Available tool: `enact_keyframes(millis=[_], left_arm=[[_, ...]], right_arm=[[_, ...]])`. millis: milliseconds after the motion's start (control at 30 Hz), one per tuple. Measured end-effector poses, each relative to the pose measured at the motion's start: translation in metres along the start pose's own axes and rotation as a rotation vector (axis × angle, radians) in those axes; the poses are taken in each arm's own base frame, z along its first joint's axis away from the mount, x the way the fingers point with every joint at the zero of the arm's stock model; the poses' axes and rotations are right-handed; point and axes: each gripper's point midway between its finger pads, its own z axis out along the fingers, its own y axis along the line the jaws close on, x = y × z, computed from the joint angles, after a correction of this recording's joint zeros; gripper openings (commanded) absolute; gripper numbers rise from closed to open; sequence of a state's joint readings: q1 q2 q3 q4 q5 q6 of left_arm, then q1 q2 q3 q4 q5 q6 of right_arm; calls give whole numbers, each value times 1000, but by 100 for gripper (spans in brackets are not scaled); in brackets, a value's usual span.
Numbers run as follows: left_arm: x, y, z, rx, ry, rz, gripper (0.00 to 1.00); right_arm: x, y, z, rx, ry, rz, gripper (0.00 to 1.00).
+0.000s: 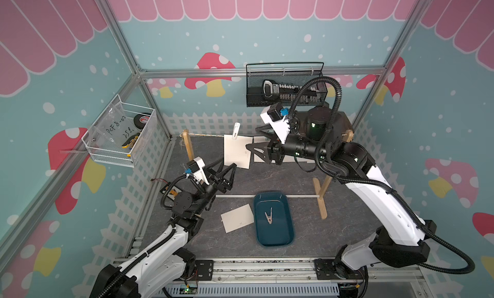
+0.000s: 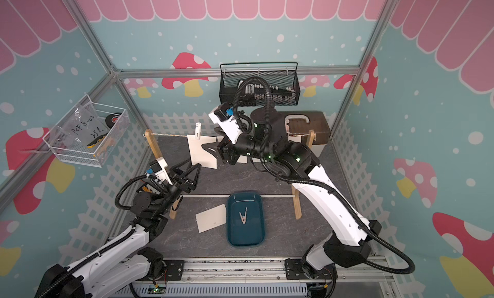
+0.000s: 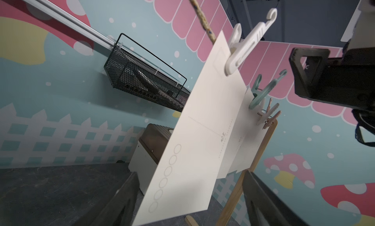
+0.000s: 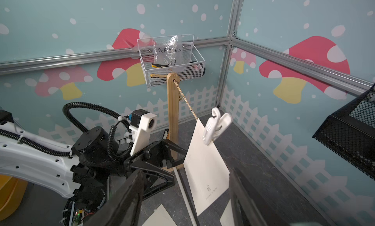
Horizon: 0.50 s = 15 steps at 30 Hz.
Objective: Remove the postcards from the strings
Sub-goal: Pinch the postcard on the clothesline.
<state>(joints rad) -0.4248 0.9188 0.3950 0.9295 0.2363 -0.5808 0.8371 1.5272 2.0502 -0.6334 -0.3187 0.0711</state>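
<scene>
Looking down from a top view, I see the string (image 1: 205, 135) running from the wooden post (image 1: 189, 149) at about 10 o'clock on the surface (image 1: 307, 235) across toward 2 o'clock. A hanging postcard (image 1: 236, 153) is pinned to it at about 11 o'clock by a white clip (image 1: 235, 131), which stands upright over the card's top edge.

My left end effector (image 1: 228, 164) sits just below that card at its 7 o'clock corner, jaws wide. From the left wrist camera the card's lower edge runs between the two fingers (image 3: 121, 204), which stand well apart on either side of it.

My right end effector (image 1: 251, 137) reaches in from the card's 3 o'clock side, jaws also well apart. In the right wrist camera the card's bottom corner hangs between its fingers (image 4: 125, 198), with no contact that I can make out. Neither end effector holds anything.

Behind the front card, the left wrist camera shows a second postcard (image 3: 243, 150) on the same string under a green clip (image 3: 256, 102), with more pegs farther along. How many cards hang there I cannot tell.

A loose postcard (image 1: 237, 218) lies flat on the surface near 6 o'clock, just beside the 9 o'clock rim of a dark blue tray (image 1: 278, 235). One clothespin (image 1: 269, 217) lies in the tray.
</scene>
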Motion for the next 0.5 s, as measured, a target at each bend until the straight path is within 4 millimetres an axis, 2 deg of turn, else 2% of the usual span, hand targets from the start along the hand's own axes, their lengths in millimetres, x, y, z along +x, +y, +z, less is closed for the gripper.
enact_keyframes(millis=[167,333,500], left_arm=[[0,-4,0,23,4,-15,66],[5,-6,1,44,27,-26,60],[6,4,1,31,37,-34,55]], right_arm=[[0,-5,17,19,12,11,67],[-3,-15,21,68,9,19,71],[-15,-22,28,92,-13,27,71]])
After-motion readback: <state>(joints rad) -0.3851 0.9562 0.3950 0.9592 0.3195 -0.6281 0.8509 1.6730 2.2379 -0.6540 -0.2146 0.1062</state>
